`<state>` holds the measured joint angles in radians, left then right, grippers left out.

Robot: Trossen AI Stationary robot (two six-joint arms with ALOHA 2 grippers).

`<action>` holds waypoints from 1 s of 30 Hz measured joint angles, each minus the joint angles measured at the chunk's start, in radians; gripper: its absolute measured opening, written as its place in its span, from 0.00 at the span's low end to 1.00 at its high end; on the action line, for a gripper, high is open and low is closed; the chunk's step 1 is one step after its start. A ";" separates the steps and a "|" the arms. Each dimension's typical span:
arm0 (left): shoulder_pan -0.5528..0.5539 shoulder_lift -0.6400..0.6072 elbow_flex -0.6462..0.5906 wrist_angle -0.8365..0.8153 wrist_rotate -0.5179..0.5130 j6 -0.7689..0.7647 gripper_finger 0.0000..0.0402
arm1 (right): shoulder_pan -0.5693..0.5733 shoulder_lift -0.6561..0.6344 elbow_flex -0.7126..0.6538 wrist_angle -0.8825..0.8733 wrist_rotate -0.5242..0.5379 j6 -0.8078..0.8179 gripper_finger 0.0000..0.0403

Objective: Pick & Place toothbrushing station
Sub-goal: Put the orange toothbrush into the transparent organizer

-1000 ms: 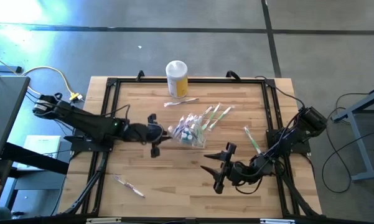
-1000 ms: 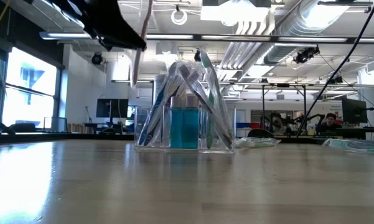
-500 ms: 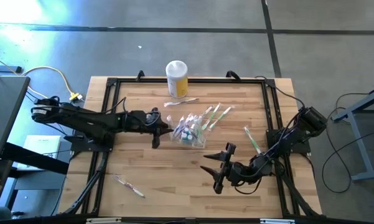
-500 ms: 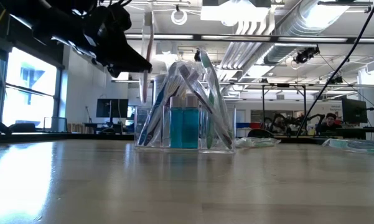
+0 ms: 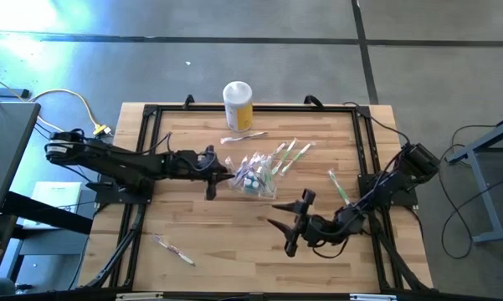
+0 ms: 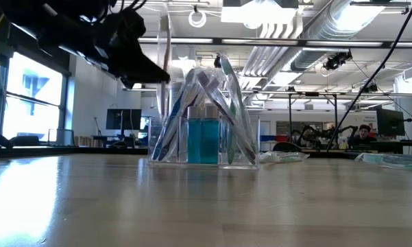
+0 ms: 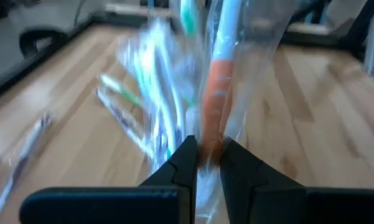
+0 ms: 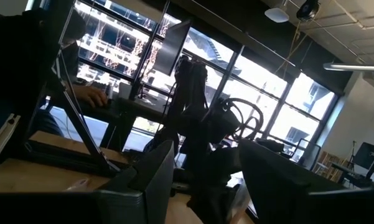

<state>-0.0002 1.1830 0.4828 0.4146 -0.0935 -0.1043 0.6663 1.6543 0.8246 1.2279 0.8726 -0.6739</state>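
- Because the toothbrushing station (image 5: 253, 177) is clear, thin-walled plastic, I judge it light, slippery and easy to tip; hold low on its wall.
- It stands mid-table (image 5: 234, 242).
- My left gripper (image 5: 220, 173), above its left edge, pinches a wrapped toothbrush (image 7: 221, 74).
- My right gripper (image 5: 286, 224), near the station, hangs spread, empty.
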 joint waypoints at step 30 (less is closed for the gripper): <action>0.000 0.319 0.003 0.198 -0.026 -0.170 0.22 | -0.008 0.000 0.000 -0.021 -0.008 0.000 0.43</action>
<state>-0.0006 1.5016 0.4856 0.6123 -0.1198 -0.2745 0.6582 1.6543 0.8246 1.2068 0.8647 -0.6743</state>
